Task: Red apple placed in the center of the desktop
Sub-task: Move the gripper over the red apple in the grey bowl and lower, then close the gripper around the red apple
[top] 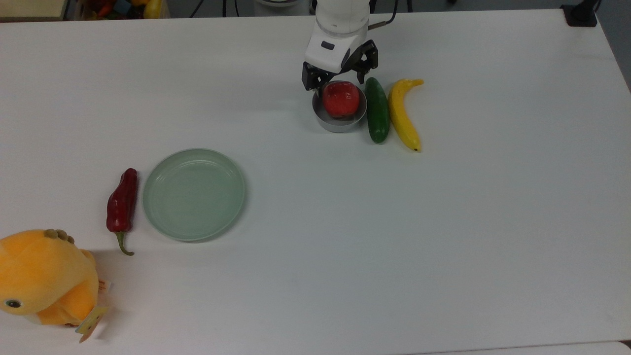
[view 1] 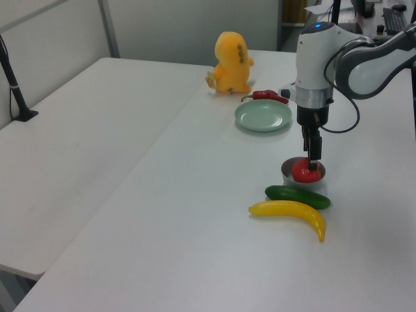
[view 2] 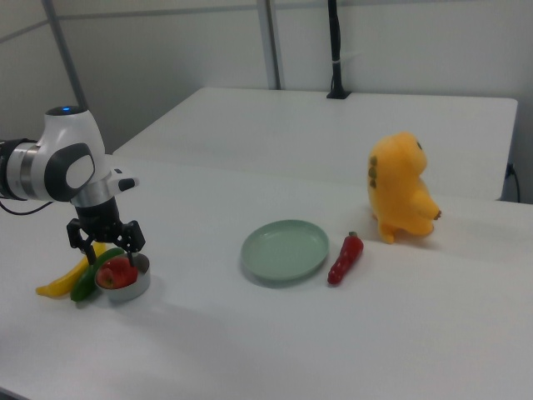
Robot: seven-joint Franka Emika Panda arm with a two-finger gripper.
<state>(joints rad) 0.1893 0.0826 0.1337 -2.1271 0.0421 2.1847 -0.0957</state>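
The apple (top: 340, 99) sat inside a small grey metal bowl (top: 339, 121) on the white bench (top: 443, 236), toward the far edge of the bench in the top view, a little to the top view's right of the middle. The gripper (top: 340, 79) hung right over it with its fingers spread wide, one finger (top: 309, 80) at the bowl's rim on the top view's left and the other near the cucumber side; the fingers straddled the top of the apple and did not look closed on it. Just beside the bowl, on the top view's right, lay a dark green cucumber (top: 377, 110), and next to that a yellow banana (top: 403, 116), the two lying nearly parallel. Well apart, toward the top view's lower left, stood a pale green plate (top: 194, 194) with a dark red chili pepper (top: 122, 204) just beside it, and an orange plush toy (top: 44, 277) sat at the bench's corner.
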